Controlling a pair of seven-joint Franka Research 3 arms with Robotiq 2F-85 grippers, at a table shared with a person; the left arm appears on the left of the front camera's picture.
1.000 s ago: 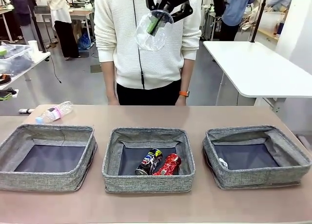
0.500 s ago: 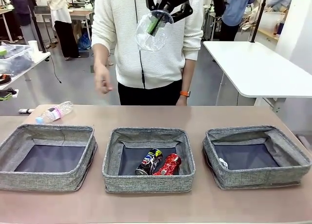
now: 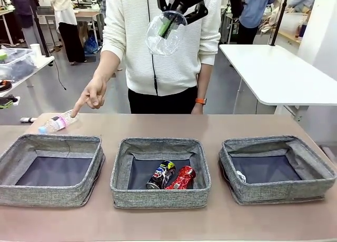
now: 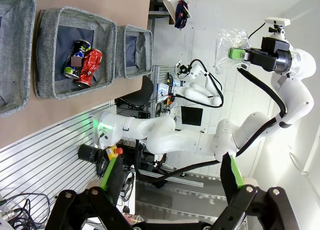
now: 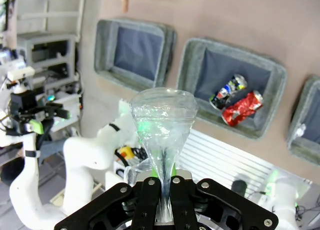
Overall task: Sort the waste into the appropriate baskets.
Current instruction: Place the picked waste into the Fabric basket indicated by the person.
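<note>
Hand point(image 3: 93, 96) newly beside pink-labelled bottle point(image 3: 58, 122); wad point(image 3: 240, 176) half-hidden

Person's hand point(image 3: 93, 96) hangs over the pink-labelled bottle point(image 3: 58, 121); left basket point(image 3: 47, 195) gapes unobstructed.

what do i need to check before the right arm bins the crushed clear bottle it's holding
1. Right tool shut on the crushed clear bottle: ok.
2. Left basket has room, its bottom bare: ok.
3. Middle basket holds only cans, the dark can and red can: ok.
4. Way down to the left basket free of the person's hand: ok, it points at the pink-labelled bottle just behind that basket.
5. Left tool open, holding nothing: ok.
6. Which basket takes plastic: cannot tell, none holds any.
</note>
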